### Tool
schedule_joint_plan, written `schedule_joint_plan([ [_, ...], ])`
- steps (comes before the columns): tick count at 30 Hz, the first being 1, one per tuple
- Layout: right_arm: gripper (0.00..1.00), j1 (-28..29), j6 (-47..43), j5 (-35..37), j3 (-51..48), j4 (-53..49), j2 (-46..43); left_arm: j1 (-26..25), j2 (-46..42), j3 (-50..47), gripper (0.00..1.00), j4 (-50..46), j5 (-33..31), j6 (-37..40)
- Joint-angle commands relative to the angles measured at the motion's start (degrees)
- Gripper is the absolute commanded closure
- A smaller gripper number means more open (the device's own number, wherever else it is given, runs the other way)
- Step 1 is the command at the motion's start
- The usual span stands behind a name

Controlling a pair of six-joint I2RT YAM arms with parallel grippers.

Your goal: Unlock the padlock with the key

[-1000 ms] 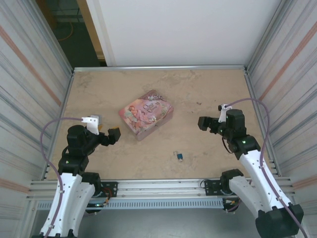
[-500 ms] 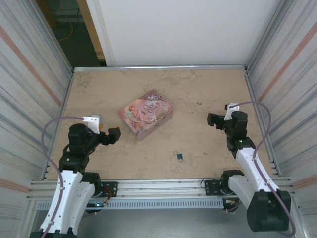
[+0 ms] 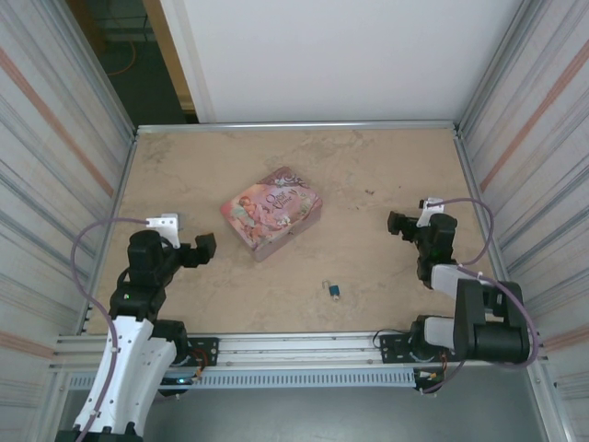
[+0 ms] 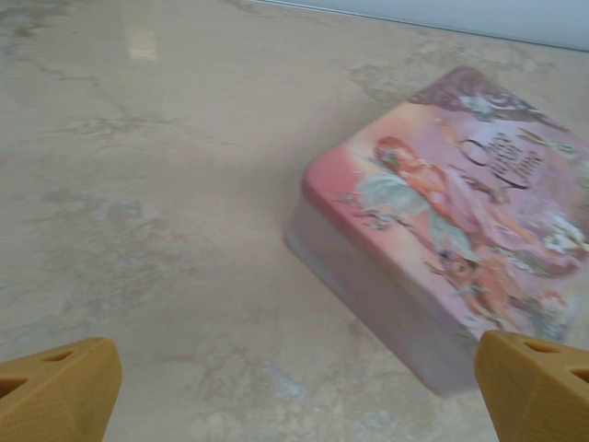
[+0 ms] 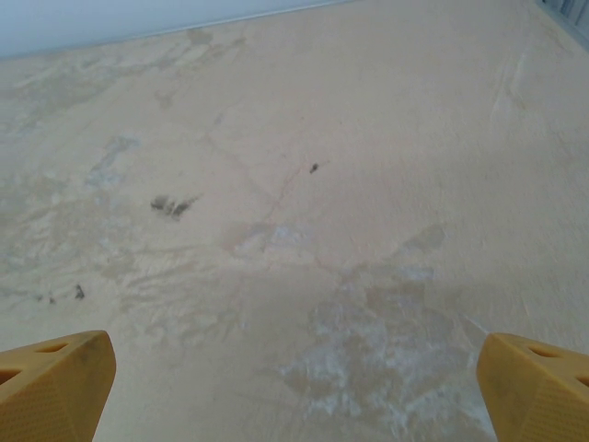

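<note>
Retraction toward the desk (image 3: 368, 166) side edges leaves left fingers (image 3: 204, 249) and right fingers (image 3: 396, 223) fully spread, empty; padlock (image 3: 333, 293) lies untouched.

A pink tin box (image 3: 272, 212) lies flat on the beige marbled table top (image 3: 386, 166), left of the middle and turned at an angle to the table edges. Its lid carries a drawn figure and curly writing. Ribbed metal walls (image 3: 55, 157) stand at both sides, a white panel (image 3: 340, 55) stands behind, and an aluminium rail (image 3: 304, 345) runs along the near edge.
</note>
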Motion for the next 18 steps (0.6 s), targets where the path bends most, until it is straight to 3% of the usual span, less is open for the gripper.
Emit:
schedule_joint_plan([
  [1,0.01,-0.82,0.11,-2.09,-0.16,11.55,4.71,0.49,1.69,0.05,0.01,0.17,-9.46,-3.40],
  [10,0.01,-0.98,0.00,-3.08,0.65,19.49,14.23,0.49,8.42,-1.13,0.01,7.78,-15.54,-2.76],
  [15,0.01,-1.07,-0.26,-3.28,4.73,11.18,13.91,0.48,11.21,-2.29,0.01,11.74,-19.10,-3.16],
  [18,0.01,1.03,-1.24,1.24,7.38,6.48,14.42,0.49,13.33,-2.81,0.01,13.36,-20.85,-2.54],
])
